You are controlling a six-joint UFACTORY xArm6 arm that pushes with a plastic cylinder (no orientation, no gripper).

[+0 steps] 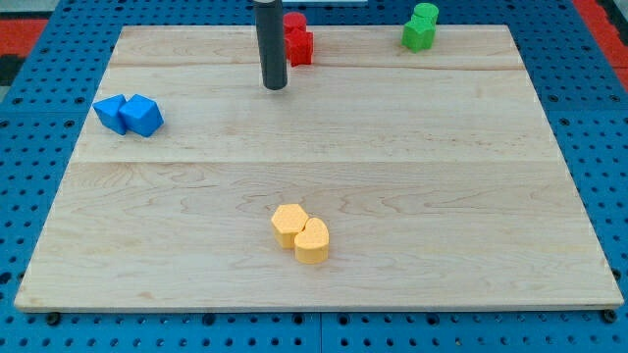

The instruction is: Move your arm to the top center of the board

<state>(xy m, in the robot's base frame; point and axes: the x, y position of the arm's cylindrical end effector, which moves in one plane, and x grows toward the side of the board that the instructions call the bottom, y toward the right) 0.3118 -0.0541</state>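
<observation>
My tip (275, 86) is the lower end of a dark rod that comes down from the view's top, a little left of centre on the wooden board (314, 176). It sits just left of and slightly below the two red blocks (297, 39), which are stacked close together at the top centre; the rod partly hides their left side. The tip touches no block that I can see.
Two green blocks (421, 26) stand at the view's top right. Two blue blocks (129, 114) lie side by side at the left. Two yellow blocks (301, 232) sit together at bottom centre. Blue pegboard (39, 196) surrounds the board.
</observation>
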